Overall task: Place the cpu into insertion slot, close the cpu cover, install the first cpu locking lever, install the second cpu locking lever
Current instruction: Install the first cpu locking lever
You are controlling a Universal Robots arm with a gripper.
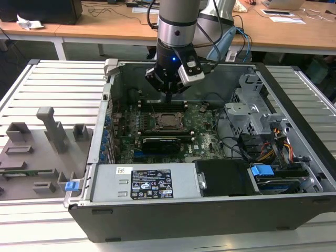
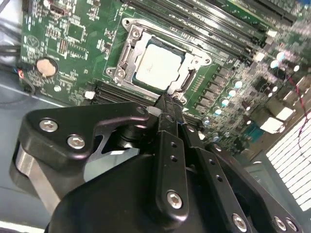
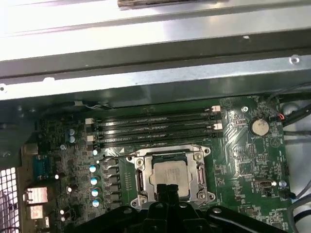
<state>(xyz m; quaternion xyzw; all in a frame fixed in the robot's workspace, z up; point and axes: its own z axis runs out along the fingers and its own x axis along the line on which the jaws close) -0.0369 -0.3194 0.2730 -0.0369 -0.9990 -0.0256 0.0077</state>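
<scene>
Closest to lens in both wrist views: black gripper, fingers pressed together, nothing seen pinched between them. Tips poised at one edge of insertion slot; contact or a gap above it not discernible. Same gripper seen in exterior view hanging over motherboard, just beyond insertion slot on the side away from that camera.

Noted cpu seated flat inside insertion slot, silvery-grey face up. Noted cpu cover lying down flat around cpu, metal face showing through cut-out middle. State of locking levers not resolvable.

Relative to insertion slot:
- row of long black memory slots just beside one edge, parallel to it
- round coin cell well apart, toward a board corner
- line of blue-topped capacitors near the opposite side

In exterior view, long black expansion card just in front of insertion slot; power supply farther forward, against wall of computer case. Grey fixture plate well apart from insertion slot, outside computer case, on the exterior view's left.
</scene>
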